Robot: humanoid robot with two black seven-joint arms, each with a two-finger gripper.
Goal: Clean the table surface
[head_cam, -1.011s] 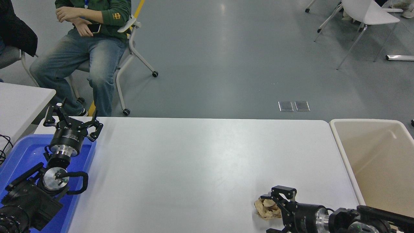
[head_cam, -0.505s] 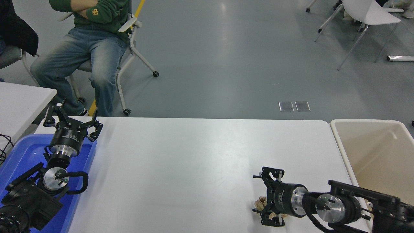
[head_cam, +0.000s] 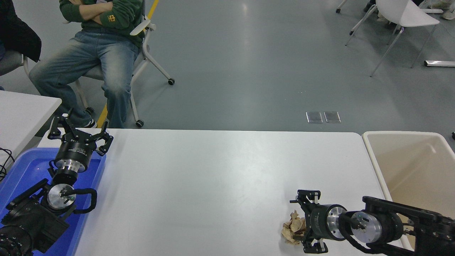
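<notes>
The table surface point(head_cam: 213, 177) is a wide white top. A crumpled brown paper wad point(head_cam: 293, 228) lies on it near the front right. My right gripper point(head_cam: 304, 221) comes in from the right and lies low over the table, open, with one finger above the wad and one below it. The wad sits at the mouth of the jaws, and I cannot tell whether they touch it. My left gripper point(head_cam: 79, 132) is parked open at the far left, above a blue tray.
A blue tray point(head_cam: 21, 170) sits under the left arm. A beige tub point(head_cam: 416, 170) stands against the table's right end. A smaller white tabletop point(head_cam: 21, 110) is at the left. A person sits on a wheeled chair point(head_cam: 142, 53) beyond the far edge.
My right gripper was over the wad, then turned a little and slid right and slightly lower, so the wad shows at its left. The seated person has folded their arms. The left arm stayed still.
</notes>
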